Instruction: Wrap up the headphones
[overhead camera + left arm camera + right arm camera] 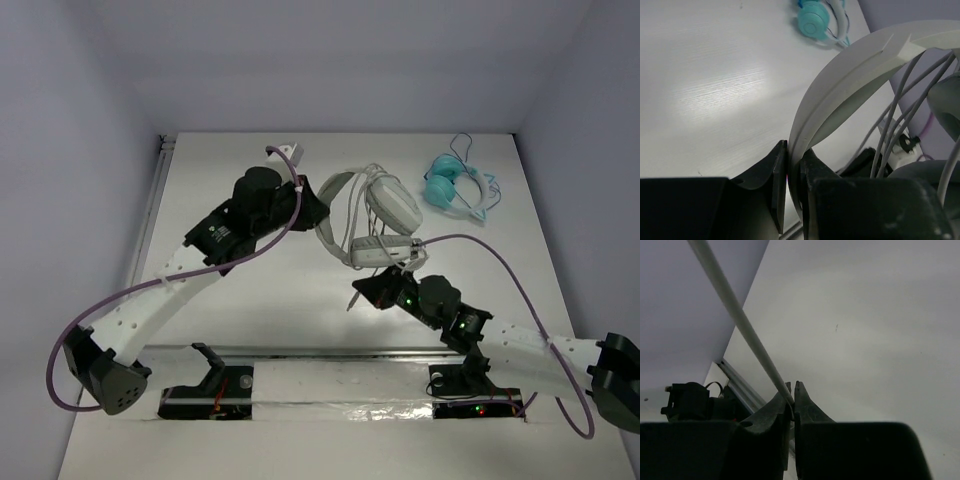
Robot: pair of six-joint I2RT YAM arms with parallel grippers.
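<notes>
Right wrist view: the right gripper [793,389] is pressed together on the thin grey cable [740,315], which leaves the fingertips taut and slants up and away. In the left wrist view, the left gripper [794,150] is clamped on the edge of the wide white headband [850,80], and the band rises out of the jaws in an arc. Several strands of the cable cross just beside it. From above, the headphones [385,205] sit mid-table. The left arm holds them at their left side, and the right gripper is just on their near side, toward the arm bases.

I see 3 likely ways this goes wrong:
1. The cable is smooth and thin, so I judge it could slide through the right pinch if I pull the next turn hard.
2. The left grip has only a narrow bite on the band's edge, so a sideways tug on the taut cable could twist the headphones loose.
3. The strands lying beside the band look loose, and slack could let them slip off.

The right arm's purple hose [470,238] also passes close to the headphones on their right and might snag a loop.

The table [260,320] is white with a faint grain and a patch of glare. Teal headphones [442,187] lie just beyond and right of the headphones. Plain pale walls [300,60] close in behind and on both sides.
</notes>
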